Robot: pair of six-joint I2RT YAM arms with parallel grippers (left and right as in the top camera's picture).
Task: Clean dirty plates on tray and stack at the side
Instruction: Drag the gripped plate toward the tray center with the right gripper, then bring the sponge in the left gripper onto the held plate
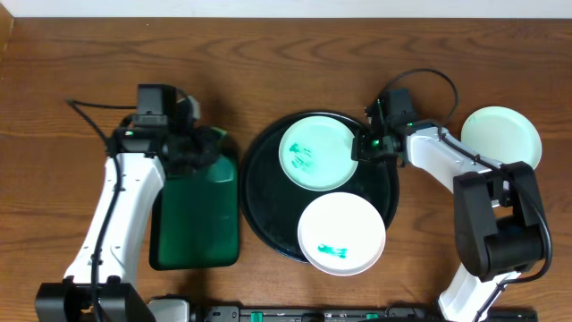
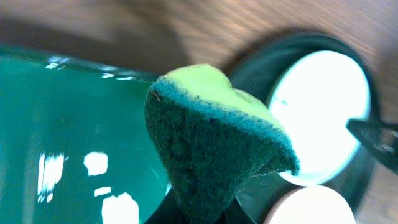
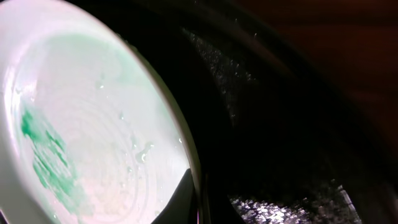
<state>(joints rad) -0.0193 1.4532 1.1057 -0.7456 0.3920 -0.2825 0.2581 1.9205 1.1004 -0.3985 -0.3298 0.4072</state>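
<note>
Tray (image 1: 264, 197), worktop centre, bears two smeared plates (image 1: 341, 234); clean plate (image 1: 500, 136) by the right edge. Left gripper (image 1: 204, 145) clamps sponge (image 2: 211, 143) over green tray (image 1: 192, 224); right gripper (image 1: 366, 143) pinches far plate (image 1: 317, 152) at its rim. Step: scrubbing it; next, probably, sponge must reach its smears, rim steadied.

Black tray (image 1: 262, 199), teal-smeared white plates (image 1: 317, 154), green sponge (image 2: 211, 143)

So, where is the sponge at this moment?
The left gripper holds the sponge in its jaws over the far end of the rectangular green tray, just left of the round black tray in the overhead view.
</note>
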